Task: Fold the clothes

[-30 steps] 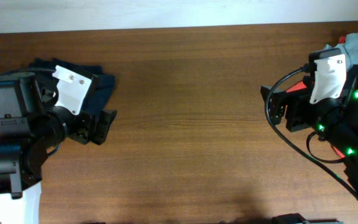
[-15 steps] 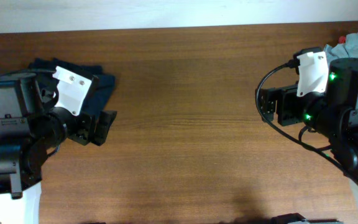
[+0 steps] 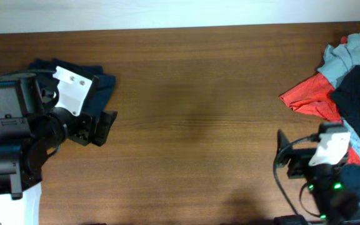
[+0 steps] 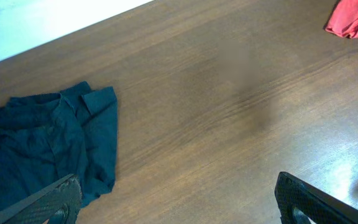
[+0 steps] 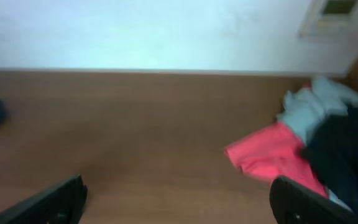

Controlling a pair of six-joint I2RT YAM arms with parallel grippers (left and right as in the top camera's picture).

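Navy shorts (image 3: 103, 84) bunched at left of table (image 3: 199, 81), partly under left arm. Left gripper (image 4: 176, 202) by shorts' edge, jaws spread wide, nothing between. Right gripper (image 5: 179, 202) jaws spread too (view blurred), near right-side pile: red piece (image 3: 308, 97), light grey piece (image 3: 349, 53), dark piece (image 3: 358, 94).

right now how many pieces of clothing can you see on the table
4: navy shorts at the left; a red piece, a light grey piece and a dark piece heaped together at the right edge. More may be hidden in that heap.
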